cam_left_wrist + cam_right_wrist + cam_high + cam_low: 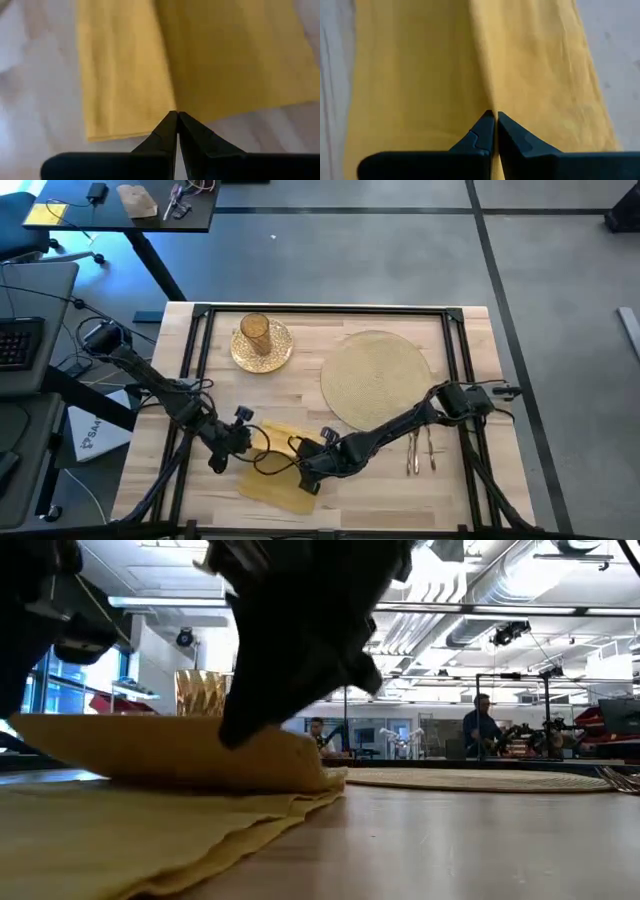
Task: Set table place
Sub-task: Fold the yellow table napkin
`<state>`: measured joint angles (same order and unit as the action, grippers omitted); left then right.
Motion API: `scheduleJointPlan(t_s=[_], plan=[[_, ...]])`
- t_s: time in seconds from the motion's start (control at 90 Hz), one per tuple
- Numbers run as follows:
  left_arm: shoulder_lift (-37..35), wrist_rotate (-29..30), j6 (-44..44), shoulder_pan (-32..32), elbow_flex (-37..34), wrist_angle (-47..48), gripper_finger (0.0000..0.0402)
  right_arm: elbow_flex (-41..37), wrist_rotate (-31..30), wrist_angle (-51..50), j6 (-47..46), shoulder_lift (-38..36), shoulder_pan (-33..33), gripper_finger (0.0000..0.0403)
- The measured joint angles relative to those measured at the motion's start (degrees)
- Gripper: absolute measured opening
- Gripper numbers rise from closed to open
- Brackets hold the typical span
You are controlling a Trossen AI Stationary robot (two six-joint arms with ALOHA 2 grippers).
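Light wood surface (200, 490): near edge, yellow napkin (278, 480) with left gripper (222, 457) and right gripper (310, 476), both jaws clamped on its fold. Farther: cutlery (421, 452), placemat (375, 378), plate (262, 346) holding glass (255, 331). Beyond, dark desk (110, 205), grey floor.

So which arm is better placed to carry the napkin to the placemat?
Right, probably. Both grippers, left and right, pinch the yellow napkin, but the right arm's side holds the woven placemat.
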<state>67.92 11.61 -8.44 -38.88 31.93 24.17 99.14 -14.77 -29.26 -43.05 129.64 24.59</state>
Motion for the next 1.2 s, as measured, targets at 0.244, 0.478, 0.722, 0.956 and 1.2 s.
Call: scheduleJointPlan(t_s=[0.244, 0.478, 0.722, 0.956, 1.2], plan=[[3.25, -3.81, -0.95, -1.06, -0.49, -4.78, 0.0000, -3.54, 3.92, 5.28, -0.47, 0.00, 0.01, 0.0000], [4.84, -9.33, 2.74, -1.76, -0.49, -6.10, 0.0016, -4.40, 4.80, 6.86, 0.74, 0.00, 0.01, 0.0024], [3.06, -17.18, 0.98, -2.13, -0.35, -4.92, 0.0091, -0.33, 5.03, 4.60, 6.02, 0.02, -0.17, 0.0136], [2.71, -18.23, 4.38, -12.00, 5.05, -3.82, 0.0108, 5.20, 11.46, 5.97, 19.63, -0.09, 2.83, 0.0201], [9.22, -7.35, -2.86, -18.78, 5.29, -16.44, 0.0102, 5.00, 9.73, 11.87, 26.34, 2.91, 7.65, 0.0185]])
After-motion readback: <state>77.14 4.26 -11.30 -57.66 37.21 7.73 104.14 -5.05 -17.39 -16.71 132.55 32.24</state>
